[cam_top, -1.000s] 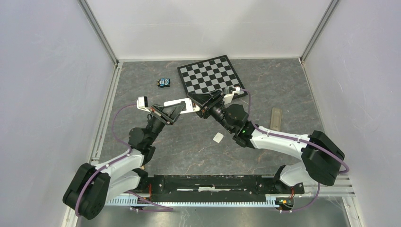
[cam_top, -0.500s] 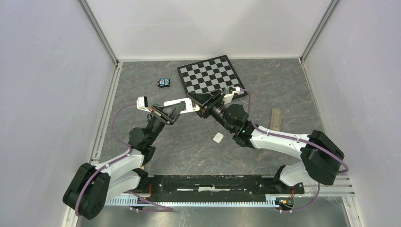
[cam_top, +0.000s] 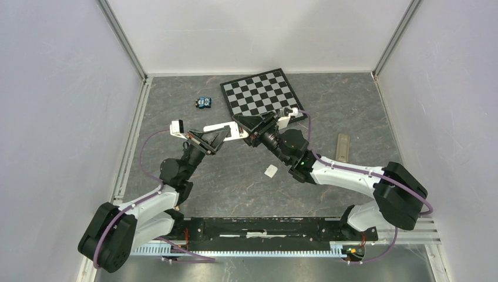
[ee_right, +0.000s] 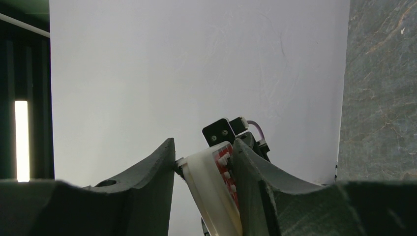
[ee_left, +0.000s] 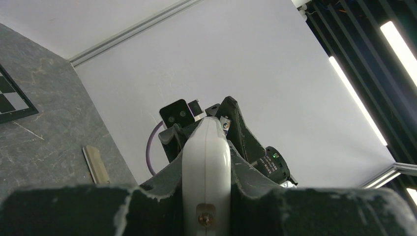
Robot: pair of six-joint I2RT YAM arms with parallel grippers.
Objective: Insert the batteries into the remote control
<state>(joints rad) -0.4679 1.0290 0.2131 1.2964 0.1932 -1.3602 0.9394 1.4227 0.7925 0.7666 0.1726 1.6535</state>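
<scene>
We've got the remote control (cam_top: pixel 226 130) held off the table btw both arms: left gripper (ee_left: pixel 206 162) clamped on its thin edge, right gripper (ee_right: pixel 202 153) pinching the button end. Hold both grips firm, keep back-side up w/o twisting

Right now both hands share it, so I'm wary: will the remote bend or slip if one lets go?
Likely stiff: the remote spans straight between left hand and right hand. Its smooth white shell looks slippery, so one edge grip might let it pivot.
</scene>
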